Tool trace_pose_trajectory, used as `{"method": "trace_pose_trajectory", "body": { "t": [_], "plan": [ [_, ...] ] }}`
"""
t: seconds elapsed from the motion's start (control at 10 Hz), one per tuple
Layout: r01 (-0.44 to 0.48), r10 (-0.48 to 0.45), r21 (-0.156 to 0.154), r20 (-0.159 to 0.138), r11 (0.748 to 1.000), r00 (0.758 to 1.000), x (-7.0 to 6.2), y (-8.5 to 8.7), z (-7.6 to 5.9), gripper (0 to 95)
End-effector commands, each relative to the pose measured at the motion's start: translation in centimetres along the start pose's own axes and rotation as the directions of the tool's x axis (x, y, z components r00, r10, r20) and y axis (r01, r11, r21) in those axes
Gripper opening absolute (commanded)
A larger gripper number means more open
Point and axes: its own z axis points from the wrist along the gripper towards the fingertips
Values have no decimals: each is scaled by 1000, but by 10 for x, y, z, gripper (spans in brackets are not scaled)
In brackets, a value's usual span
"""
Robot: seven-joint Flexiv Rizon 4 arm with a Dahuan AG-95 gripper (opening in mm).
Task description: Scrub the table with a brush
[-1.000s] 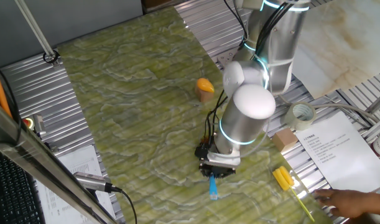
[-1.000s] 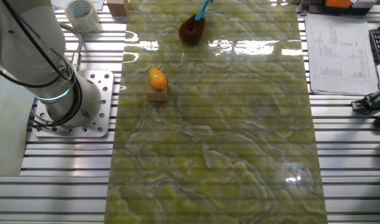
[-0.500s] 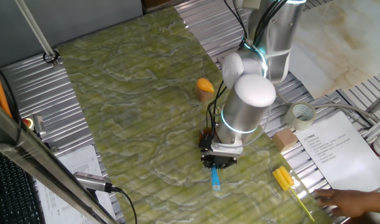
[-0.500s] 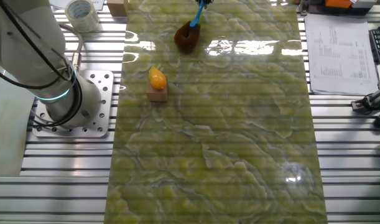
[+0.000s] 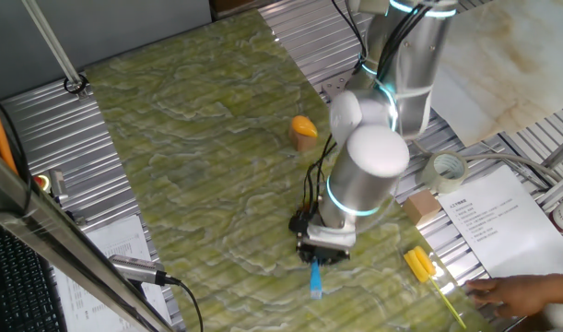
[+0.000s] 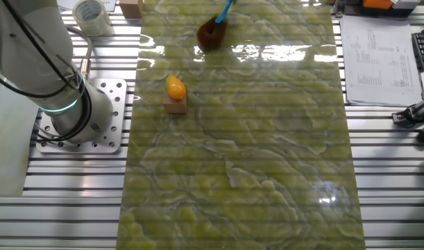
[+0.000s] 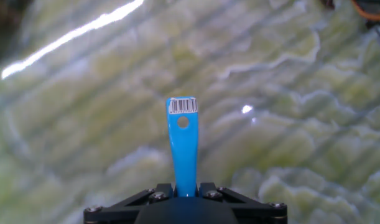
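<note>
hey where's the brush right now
The brush is clamped in the hand, its bristles on the table near the far edge in the other fixed view, beyond the orange object on a small block.

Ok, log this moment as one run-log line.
phase: scrubbing | end effector: shut on brush | bristles on table | orange object on block: apart

the arm point(image 5: 392, 101) is built of thick silver-grey tubes with rounded white caps and glowing cyan rings at the joints. black cables run down it to the black claw point(image 5: 320, 247), which has small silver screws.
</note>
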Motion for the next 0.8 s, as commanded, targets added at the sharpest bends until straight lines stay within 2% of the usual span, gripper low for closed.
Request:
{"method": "trace_pose_trajectory", "body": {
  "t": [0.1,0.3,0.5,0.7,0.8],
  "plan": [
    [-40,40,0,2,999,999,-20,0,-3,0],
    [-58,58,-1,3,998,998,-29,0,-6,0],
    [-47,47,-3,2,999,999,-30,0,-6,0],
    [2,-2,-4,-4,1000,1000,-25,1,-4,0],
    [58,-58,-7,1,998,998,-22,2,-3,0]
  ]
}}
